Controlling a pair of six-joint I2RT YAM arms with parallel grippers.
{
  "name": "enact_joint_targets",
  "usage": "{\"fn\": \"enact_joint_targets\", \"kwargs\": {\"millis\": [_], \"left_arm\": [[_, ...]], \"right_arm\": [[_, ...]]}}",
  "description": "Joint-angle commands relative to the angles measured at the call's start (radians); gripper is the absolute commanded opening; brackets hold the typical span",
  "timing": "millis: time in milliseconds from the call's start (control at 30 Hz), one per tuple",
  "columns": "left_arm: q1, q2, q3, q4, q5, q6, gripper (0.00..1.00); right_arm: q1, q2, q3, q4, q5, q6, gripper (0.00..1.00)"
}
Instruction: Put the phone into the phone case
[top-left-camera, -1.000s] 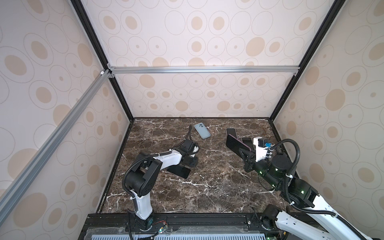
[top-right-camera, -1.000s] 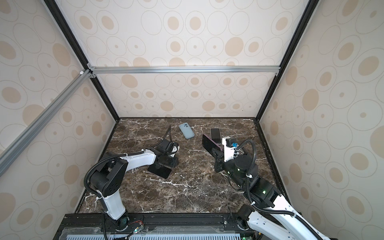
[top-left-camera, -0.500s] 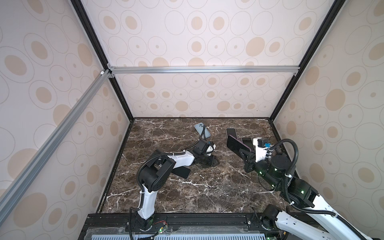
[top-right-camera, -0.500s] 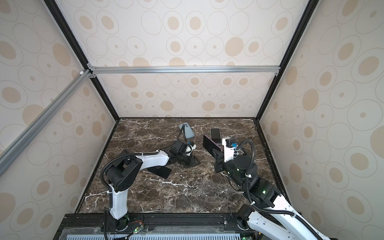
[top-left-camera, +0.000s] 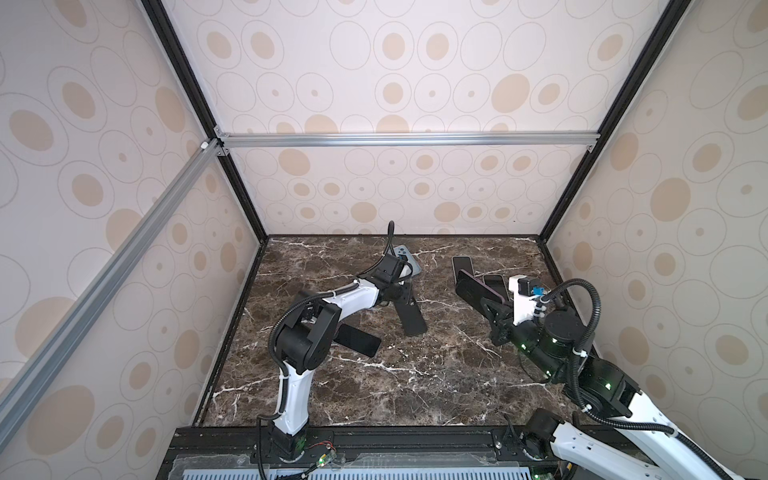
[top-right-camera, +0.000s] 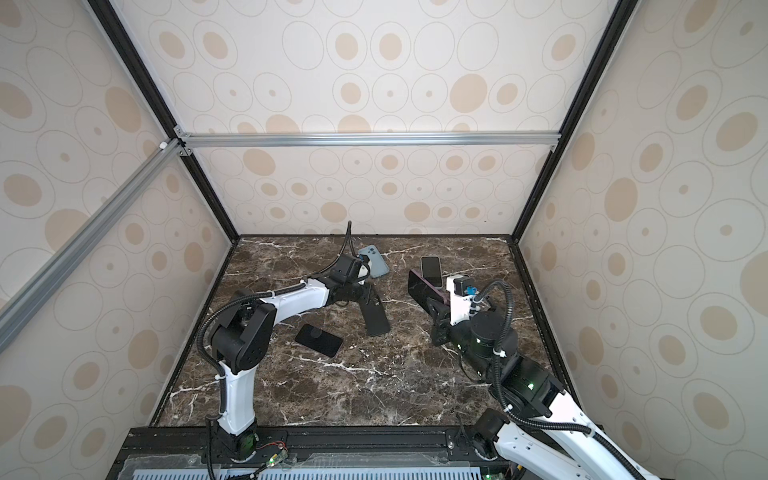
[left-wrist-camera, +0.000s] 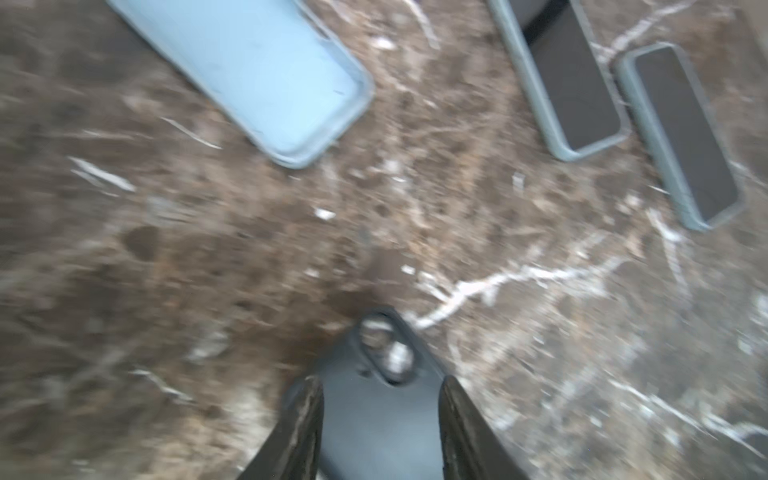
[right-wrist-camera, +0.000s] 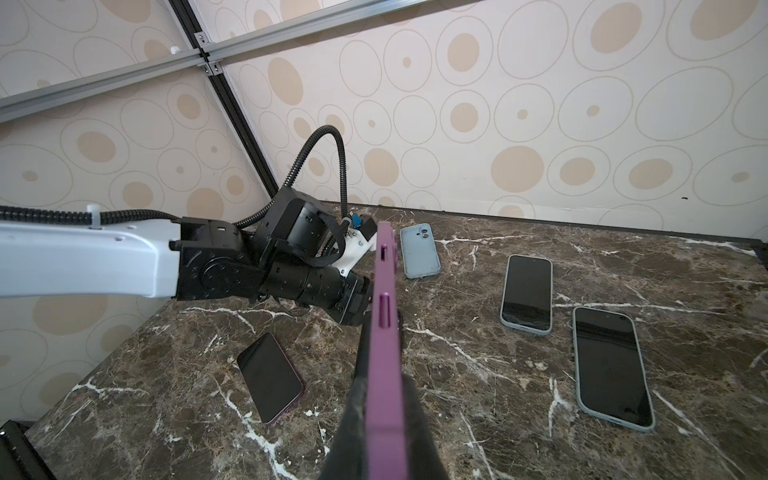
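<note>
A dark phone (top-left-camera: 357, 340) with a purple edge lies screen-up on the marble floor (top-left-camera: 415, 382), left of centre; the right wrist view also shows the phone (right-wrist-camera: 270, 376). My left gripper (top-left-camera: 401, 297) is closing on one end of a black phone case (top-left-camera: 411, 318), near its camera cutout. In the left wrist view the black phone case (left-wrist-camera: 374, 415) fills the gap between the fingers (left-wrist-camera: 307, 415). At the right, my right gripper (top-left-camera: 488, 305) is shut on a purple phone case (top-left-camera: 473, 286) held off the floor, seen edge-on as the purple phone case (right-wrist-camera: 384, 332).
A light blue case (top-left-camera: 411, 264) lies near the back wall behind my left gripper. Two phones in grey cases (right-wrist-camera: 527, 295) (right-wrist-camera: 611, 365) lie screen-up at the back right. Patterned walls close in three sides. My left arm (right-wrist-camera: 83, 266) stretches low across the floor.
My left gripper has moved right and toward the back with the black case, away from the dark phone. The right arm and purple case have stayed put.
</note>
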Motion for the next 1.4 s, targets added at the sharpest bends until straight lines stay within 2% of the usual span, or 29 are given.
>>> {"fn": "enact_joint_targets", "kwargs": {"millis": [0,133,200,467,767,1033,1200,1367], "left_arm": [[0.005,0.049,0.072,-0.048,-0.079,0.090,0.44],[0.005,0.119,0.150,-0.113,-0.095,0.112,0.41],[0.005,0.122,0.140,-0.113,-0.090,0.103,0.40],[0.006,0.057,0.007,-0.082,-0.118,0.052,0.37],[0.002,-0.082,-0.195,-0.056,-0.142,-0.010,0.37],[-0.066,-0.204,-0.390,-0.008,-0.045,-0.100,0.38],[-0.135,-0.246,-0.471,0.037,0.045,-0.192,0.39],[-0.199,-0.291,-0.527,0.065,0.087,-0.277,0.39]], "right_arm": [[-0.001,-0.009,0.045,0.021,0.010,0.000,0.00],[-0.002,-0.023,0.046,0.007,0.019,0.004,0.00],[-0.001,-0.032,0.045,-0.002,0.028,0.003,0.00],[-0.001,-0.043,0.041,-0.015,0.044,0.001,0.00],[-0.001,-0.017,0.033,-0.001,0.021,0.007,0.00],[-0.001,-0.015,0.017,0.011,0.022,0.011,0.00],[-0.001,0.003,0.013,0.026,0.019,0.011,0.00],[-0.002,0.026,0.014,0.041,0.011,0.011,0.00]]}}
